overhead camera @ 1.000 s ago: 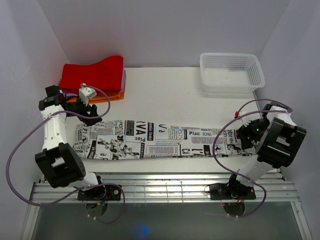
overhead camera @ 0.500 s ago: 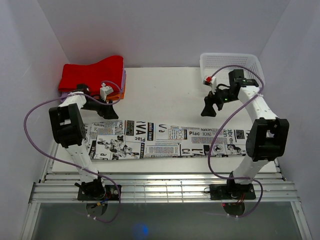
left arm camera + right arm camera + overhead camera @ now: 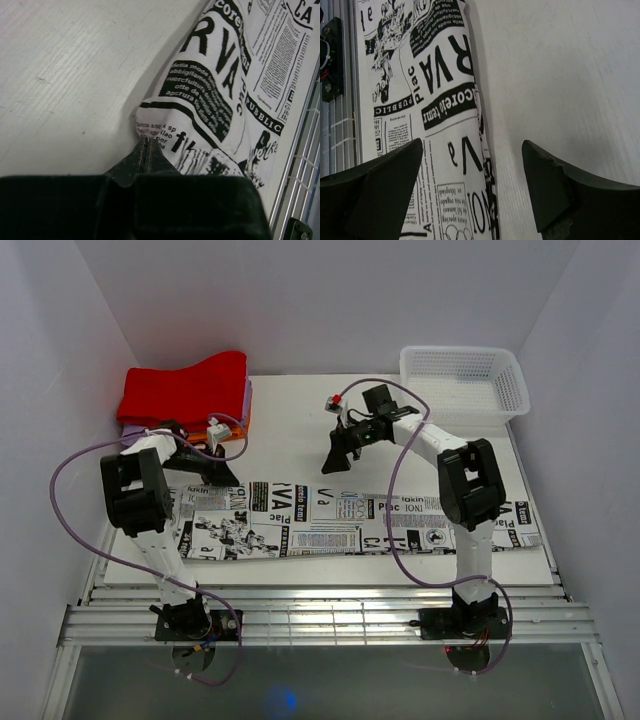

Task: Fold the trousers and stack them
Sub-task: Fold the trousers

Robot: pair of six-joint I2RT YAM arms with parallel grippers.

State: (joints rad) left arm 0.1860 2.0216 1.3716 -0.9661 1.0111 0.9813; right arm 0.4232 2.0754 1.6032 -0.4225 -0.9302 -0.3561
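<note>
1. The top external camera sits high above and behind the arms and looks down and forward. The left arm's base and the right arm's base lie at its bottom edge, and the whole table fits in frame from afar.
2. The left wrist camera rides just behind the left gripper. It looks along the pressed-together fingers, very close to the trousers and bare tabletop.
3. The right wrist camera looks down between the spread fingers of the right gripper, close above the cloth's edge.
4. All three views share the trousers' "RVA" patch and the table beside it. Both wrist views also catch the metal rail at the near edge.
</note>
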